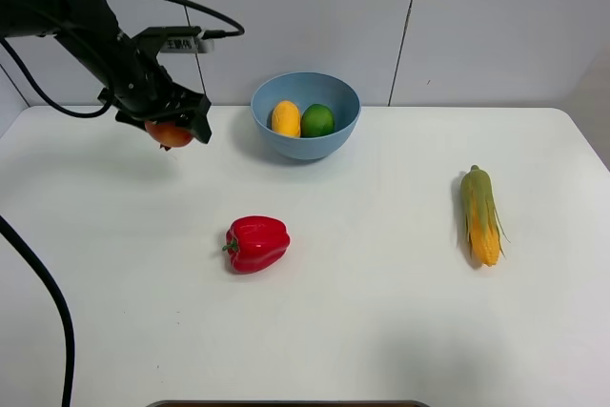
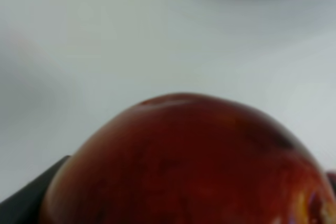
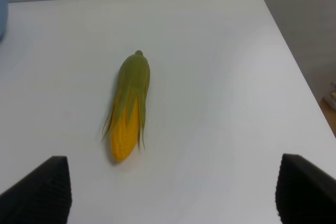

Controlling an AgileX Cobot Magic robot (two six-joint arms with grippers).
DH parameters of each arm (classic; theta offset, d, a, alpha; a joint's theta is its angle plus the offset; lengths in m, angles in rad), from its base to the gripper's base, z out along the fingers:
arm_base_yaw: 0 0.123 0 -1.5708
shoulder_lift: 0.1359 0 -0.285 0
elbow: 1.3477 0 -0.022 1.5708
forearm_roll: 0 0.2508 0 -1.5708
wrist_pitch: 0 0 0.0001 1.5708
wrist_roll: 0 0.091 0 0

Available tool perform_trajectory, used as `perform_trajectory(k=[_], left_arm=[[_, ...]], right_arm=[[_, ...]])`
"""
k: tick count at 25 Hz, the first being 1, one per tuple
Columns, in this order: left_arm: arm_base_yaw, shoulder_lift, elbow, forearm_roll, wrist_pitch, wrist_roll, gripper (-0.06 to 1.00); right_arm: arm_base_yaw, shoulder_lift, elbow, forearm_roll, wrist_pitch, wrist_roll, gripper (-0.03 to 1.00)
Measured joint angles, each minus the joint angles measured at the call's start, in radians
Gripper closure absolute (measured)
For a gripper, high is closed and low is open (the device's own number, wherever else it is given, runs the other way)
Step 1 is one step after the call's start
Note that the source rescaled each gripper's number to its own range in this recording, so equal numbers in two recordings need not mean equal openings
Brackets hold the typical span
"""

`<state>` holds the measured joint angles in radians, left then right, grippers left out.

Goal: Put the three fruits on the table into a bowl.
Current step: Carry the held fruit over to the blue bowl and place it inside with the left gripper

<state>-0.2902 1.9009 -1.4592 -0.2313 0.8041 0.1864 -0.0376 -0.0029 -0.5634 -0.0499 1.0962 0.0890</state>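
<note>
A lab-like test bench: bare white table (image 1: 381,331) against plain pale wall panels (image 1: 305,16).

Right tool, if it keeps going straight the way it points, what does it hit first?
Probably the corn. In the wrist view it lies on the table ahead of the open right tool, slightly off-centre between the fingertips. Depth is unclear, so the tool could touch the table first.
</note>
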Motion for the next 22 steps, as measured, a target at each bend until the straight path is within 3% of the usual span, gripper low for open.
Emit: perform_trajectory(k=[14,22], left_arm=[[-0.155,0.101,-0.309,0.000,-0.069,-0.017,0.94],[-0.203,0.198,-0.344,-0.006,-0.236,-0.017,0.94]], right_arm=[[0.000,0.000,0.000,0.000,0.000,0.000,0.46],[0.000,0.000,0.000,0.000,0.000,0.000,0.46]])
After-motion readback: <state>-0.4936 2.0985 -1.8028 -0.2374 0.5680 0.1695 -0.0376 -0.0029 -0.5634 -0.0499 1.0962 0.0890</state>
